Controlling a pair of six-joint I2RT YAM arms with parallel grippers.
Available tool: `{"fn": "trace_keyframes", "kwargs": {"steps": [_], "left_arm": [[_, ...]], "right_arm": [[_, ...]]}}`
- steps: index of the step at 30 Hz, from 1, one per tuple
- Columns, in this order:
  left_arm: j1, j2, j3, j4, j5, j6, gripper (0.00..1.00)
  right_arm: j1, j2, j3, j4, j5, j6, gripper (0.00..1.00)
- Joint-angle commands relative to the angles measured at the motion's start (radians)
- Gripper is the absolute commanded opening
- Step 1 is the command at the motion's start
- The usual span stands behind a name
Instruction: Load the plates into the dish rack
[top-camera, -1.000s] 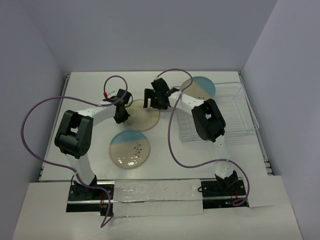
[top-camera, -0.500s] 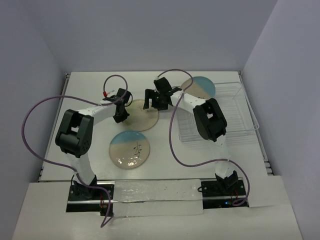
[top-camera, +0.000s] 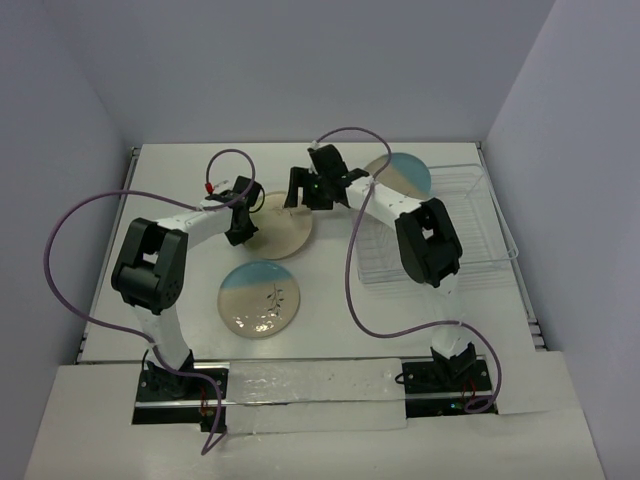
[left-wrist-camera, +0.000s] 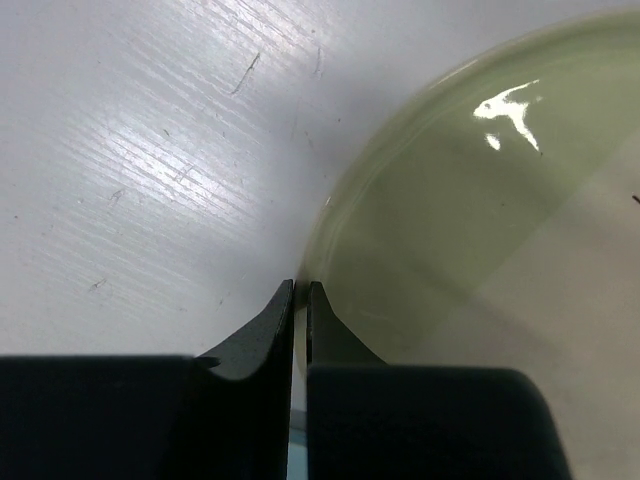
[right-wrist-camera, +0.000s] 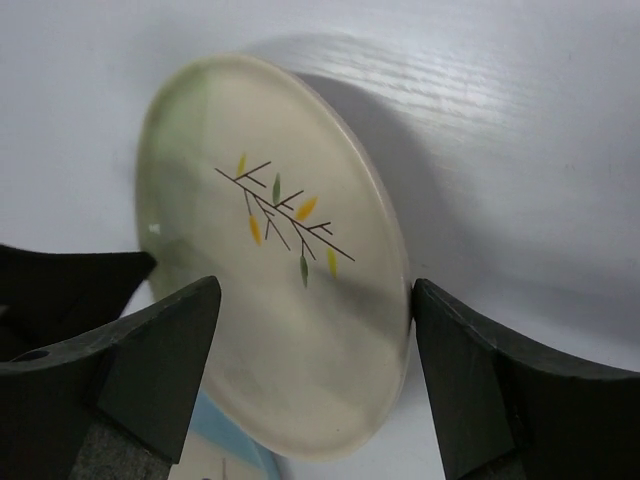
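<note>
My left gripper (left-wrist-camera: 300, 292) is nearly closed, pinching the left rim of the cream plate (right-wrist-camera: 250, 300) while a right finger tips up its other side. My right gripper (right-wrist-camera: 315, 290) is spread wide, with the raised plate between its fingers and one of them touching its rim. I judge this a handover: next, the right fingers must close, the left must let go, and the plate must travel to the dish rack (top-camera: 470, 235), well apart on the right.

I work in a lab test cell, not a kitchen: a white table (top-camera: 180, 330) boxed by plain pale walls (top-camera: 300, 70) (left, far, right), purple cables (top-camera: 60, 250) looping over it.
</note>
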Motion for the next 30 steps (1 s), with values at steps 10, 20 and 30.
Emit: {"fn": "trace_keyframes", "kwargs": {"steps": [10, 20, 30], "left_arm": [[-0.012, 0.048, -0.056, 0.027, 0.083, -0.018, 0.0], [-0.012, 0.056, -0.049, 0.026, 0.08, -0.011, 0.0], [-0.013, -0.056, -0.029, 0.027, 0.065, -0.005, 0.0]], "right_arm": [[0.043, -0.094, -0.009, 0.162, -0.288, 0.06, 0.61], [0.049, -0.099, -0.081, 0.179, -0.29, 0.028, 0.46], [0.053, -0.146, -0.057, 0.183, -0.125, -0.037, 0.0]]}}
